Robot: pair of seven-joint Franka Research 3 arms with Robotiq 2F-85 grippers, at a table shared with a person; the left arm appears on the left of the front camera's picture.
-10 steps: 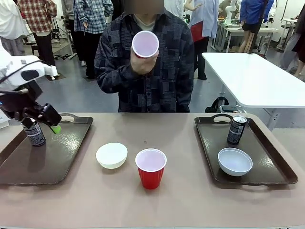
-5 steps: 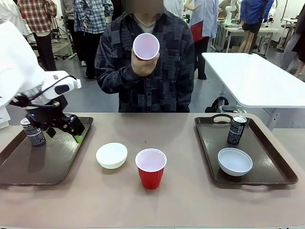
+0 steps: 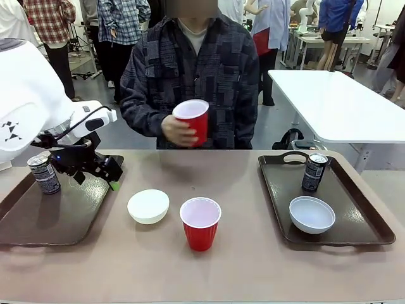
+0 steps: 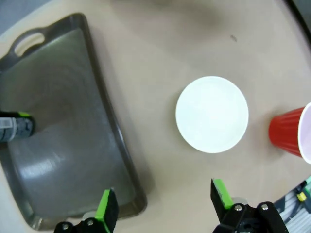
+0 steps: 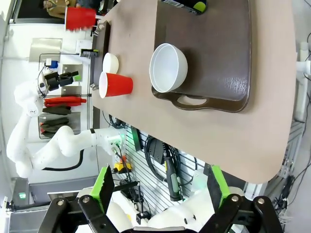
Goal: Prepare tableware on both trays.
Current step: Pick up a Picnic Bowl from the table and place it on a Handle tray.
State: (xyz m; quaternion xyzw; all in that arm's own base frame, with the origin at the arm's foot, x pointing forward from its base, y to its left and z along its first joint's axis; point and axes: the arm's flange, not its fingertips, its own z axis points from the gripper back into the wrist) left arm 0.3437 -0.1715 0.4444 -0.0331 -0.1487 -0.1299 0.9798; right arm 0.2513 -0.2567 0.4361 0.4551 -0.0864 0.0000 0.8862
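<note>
front: left gripper (image 3: 98, 174) released, empty, over left tray (image 3: 38, 221) rim; can (image 3: 43, 173) at its 9 o'clock. Loose bowl (image 3: 148, 206) at 4 o'clock, red cup (image 3: 200, 223) beyond, both untrayed.
front, far side: person's hand (image 3: 176, 130) holds second cup (image 3: 193, 119), likely a handover; right tray (image 3: 361, 221) lacks one.
left wrist: bowl at 1 o'clock, probable next pick.
right wrist: right gripper (image 5: 158, 189) released, empty.
print: can labels unreadable.

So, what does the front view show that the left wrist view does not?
Front view: the person's hand with a lifted red cup, and the right tray with the right can and right bowl. Left wrist view: the open gap between the left gripper's green pads, seen from above. Both: the left tray, the left can on it, the table bowl and the table cup beside it.
</note>
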